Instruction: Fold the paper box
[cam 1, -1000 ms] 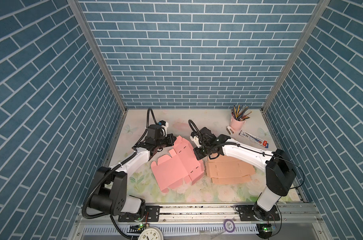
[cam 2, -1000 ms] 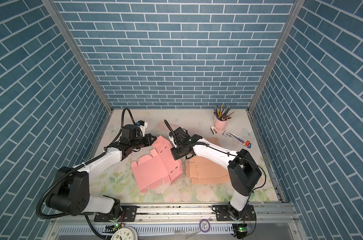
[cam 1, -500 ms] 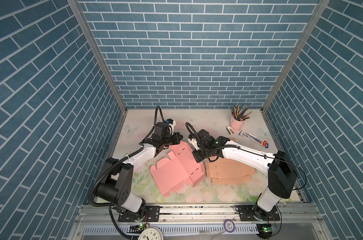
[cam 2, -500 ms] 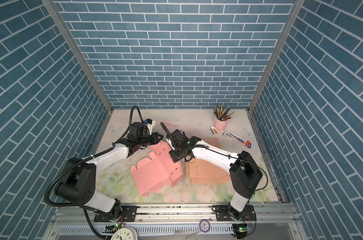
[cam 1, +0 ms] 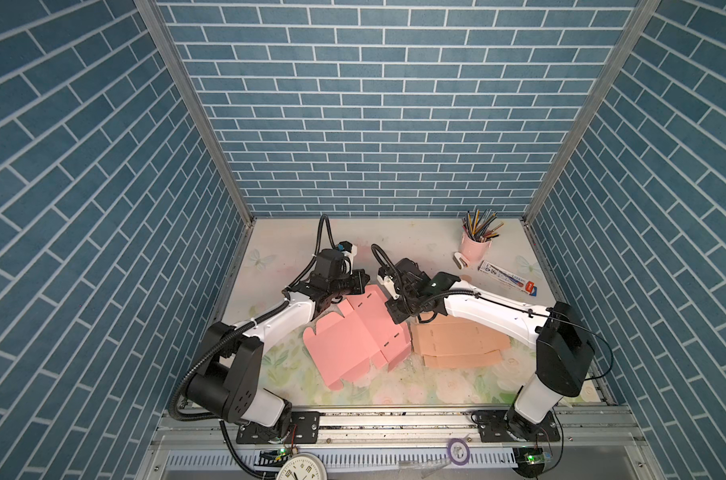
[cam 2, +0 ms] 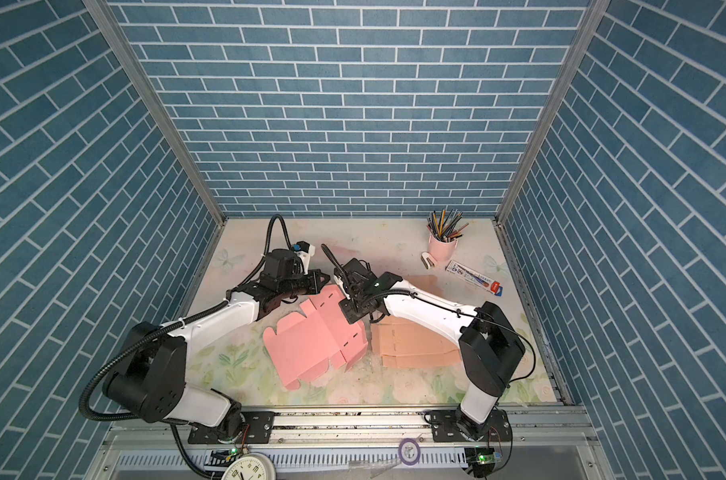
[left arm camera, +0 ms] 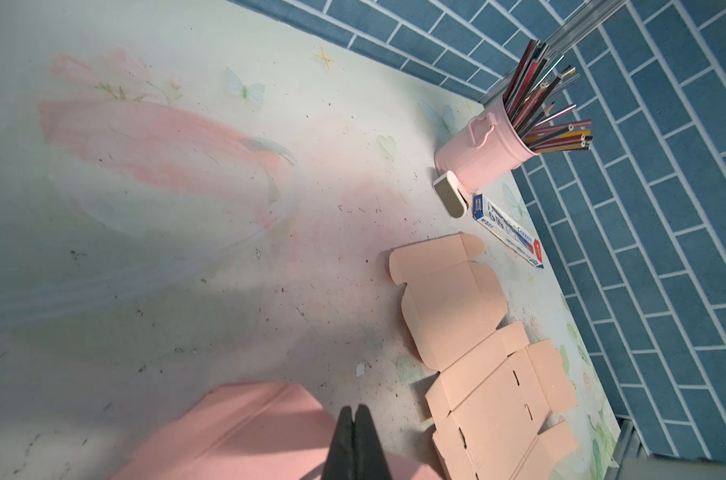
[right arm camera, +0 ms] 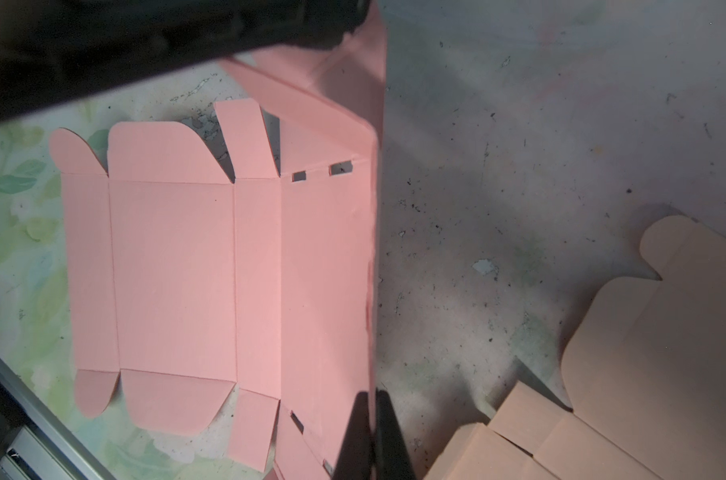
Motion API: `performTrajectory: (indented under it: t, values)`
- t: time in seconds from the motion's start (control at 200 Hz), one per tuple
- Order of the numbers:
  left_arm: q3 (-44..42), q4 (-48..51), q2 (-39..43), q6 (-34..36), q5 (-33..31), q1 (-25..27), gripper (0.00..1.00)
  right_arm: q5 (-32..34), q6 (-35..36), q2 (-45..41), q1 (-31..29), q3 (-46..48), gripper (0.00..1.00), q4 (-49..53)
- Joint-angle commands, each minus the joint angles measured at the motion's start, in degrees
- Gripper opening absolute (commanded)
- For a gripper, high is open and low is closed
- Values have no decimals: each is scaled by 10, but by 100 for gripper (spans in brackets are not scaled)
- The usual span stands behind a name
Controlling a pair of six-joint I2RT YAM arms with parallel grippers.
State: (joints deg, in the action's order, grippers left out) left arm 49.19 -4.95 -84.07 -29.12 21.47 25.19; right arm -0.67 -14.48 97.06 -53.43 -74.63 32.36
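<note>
The pink paper box point(cam 1: 348, 340) point(cam 2: 307, 347) is a cut blank lying mid-table, mostly flat, with its far right panel lifted. My right gripper point(right arm camera: 372, 395) is shut on the edge of that raised panel point(right arm camera: 328, 257); in both top views it point(cam 1: 397, 313) point(cam 2: 351, 315) sits at the blank's right side. My left gripper point(left arm camera: 356, 409) is shut, its fingers pressed together just above a pink flap point(left arm camera: 249, 436). In both top views it point(cam 1: 362, 277) point(cam 2: 318, 277) hovers over the blank's far corner. I cannot tell whether it touches the flap.
A second, tan box blank point(cam 1: 456, 338) point(left arm camera: 477, 332) lies flat to the right, partly under the right arm. A pink cup of pencils point(cam 1: 475, 245), a small white stapler point(cam 1: 461, 261) and a long pen carton point(cam 1: 506, 276) stand at the back right.
The left arm has swung right and toward the centre, to the blank's far corner. The right gripper has barely moved, still gripping the pink panel.
</note>
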Motion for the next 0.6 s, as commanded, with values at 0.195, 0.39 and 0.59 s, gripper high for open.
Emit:
performTrajectory:
  t: [0.195,0.39,0.59]
  values:
    - [-41,0,34,-15,-21,15,0,26,23,1,-10,-18,0,11]
    - [-61,3,53,-12,-19,15,0,37,28,5,-12,-19,0,15]
    - [-71,10,59,-3,-15,-10,0,56,44,5,-17,-8,0,21]
